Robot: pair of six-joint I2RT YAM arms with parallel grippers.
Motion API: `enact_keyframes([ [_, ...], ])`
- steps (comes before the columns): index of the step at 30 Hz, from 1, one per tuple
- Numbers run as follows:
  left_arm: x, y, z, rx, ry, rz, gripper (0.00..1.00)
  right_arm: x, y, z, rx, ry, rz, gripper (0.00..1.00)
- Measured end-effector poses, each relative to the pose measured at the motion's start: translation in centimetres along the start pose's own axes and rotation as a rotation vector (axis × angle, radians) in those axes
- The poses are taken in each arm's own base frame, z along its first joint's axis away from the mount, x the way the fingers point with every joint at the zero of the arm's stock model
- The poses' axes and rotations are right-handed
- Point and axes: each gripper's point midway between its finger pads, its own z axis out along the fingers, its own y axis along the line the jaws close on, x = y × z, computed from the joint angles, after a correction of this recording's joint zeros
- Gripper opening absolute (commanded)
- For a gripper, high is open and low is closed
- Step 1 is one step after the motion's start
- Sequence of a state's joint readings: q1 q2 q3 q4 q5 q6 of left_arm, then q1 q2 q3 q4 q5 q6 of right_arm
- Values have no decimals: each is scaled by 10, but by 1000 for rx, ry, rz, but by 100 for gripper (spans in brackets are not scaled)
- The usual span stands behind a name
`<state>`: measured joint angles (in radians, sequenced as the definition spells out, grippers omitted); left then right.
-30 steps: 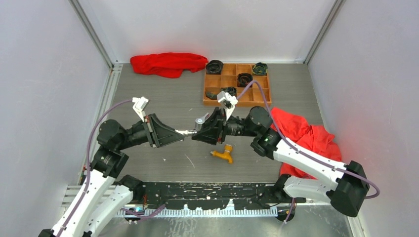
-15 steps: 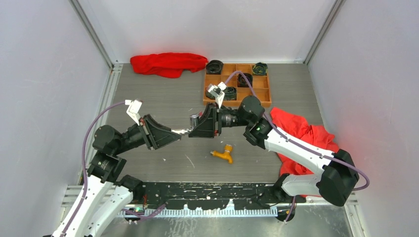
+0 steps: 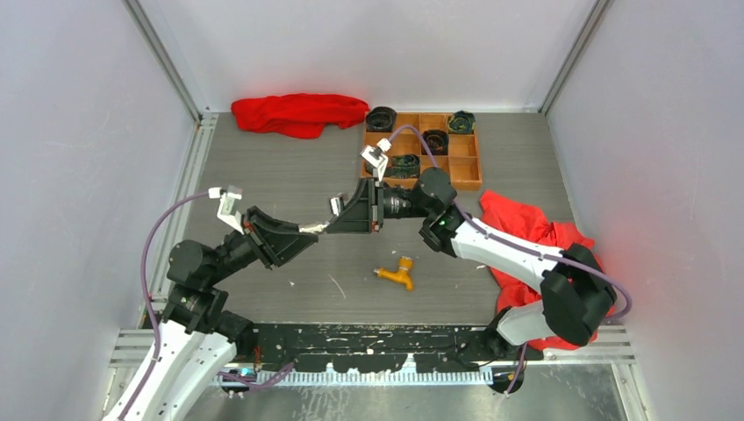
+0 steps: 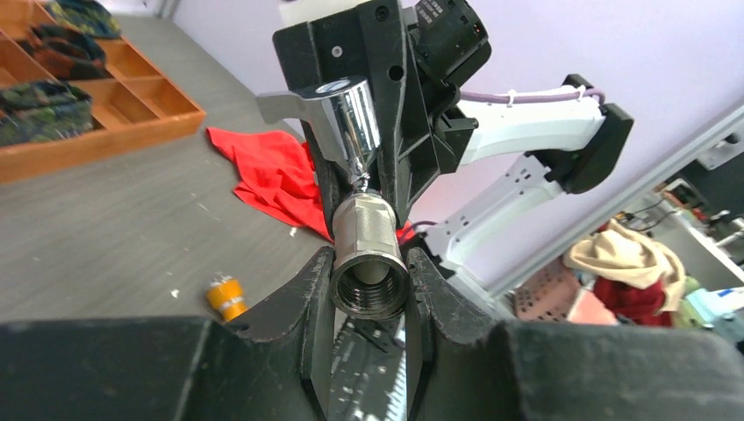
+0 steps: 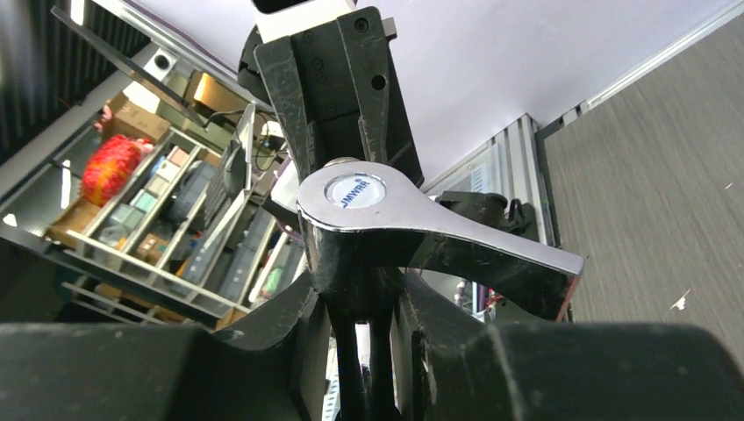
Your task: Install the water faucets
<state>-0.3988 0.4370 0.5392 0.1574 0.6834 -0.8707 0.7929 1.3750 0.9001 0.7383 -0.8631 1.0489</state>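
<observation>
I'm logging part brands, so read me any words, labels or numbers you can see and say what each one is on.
"JMWRR", as best it reads, small letters: on the round cap atop the silver faucet, right wrist view.
Nothing else is readable in any view.

**Work cell, overhead and wrist views.** Tabletop (image 3: pixel 289 167): grey wood-grain laminate, scattered with pale flecks. The left wall (image 3: pixel 79 175), back wall (image 3: pixel 368 44) and right wall (image 3: pixel 658 132) are plain matt panels of pale lilac-white. Silver frame posts (image 3: pixel 164 57) run up the two back corners. A ribbed metal rail (image 3: pixel 195 167) lies along the tabletop's left edge. Lighting is even and diffuse, with soft shadows. A faint red tinge shows low on the right wall. The wrist views look past the cell to a shelf rack (image 5: pixel 149 228) stacked with boxes and a heap of beige fabric (image 4: pixel 627 259).
</observation>
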Motion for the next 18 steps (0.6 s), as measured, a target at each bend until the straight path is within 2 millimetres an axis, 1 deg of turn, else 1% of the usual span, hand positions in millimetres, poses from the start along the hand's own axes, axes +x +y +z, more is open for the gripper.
enact_keyframes([
  [7, 11, 21, 0, 2, -29, 112, 0, 3, -22, -4, 20, 19, 106, 1],
  [13, 14, 30, 8, 16, -26, 140, 0, 1, -31, -11, 38, 12, 156, 1],
  [18, 15, 38, 14, 0, -10, 117, 0, -3, -38, -16, 47, -8, 190, 1],
])
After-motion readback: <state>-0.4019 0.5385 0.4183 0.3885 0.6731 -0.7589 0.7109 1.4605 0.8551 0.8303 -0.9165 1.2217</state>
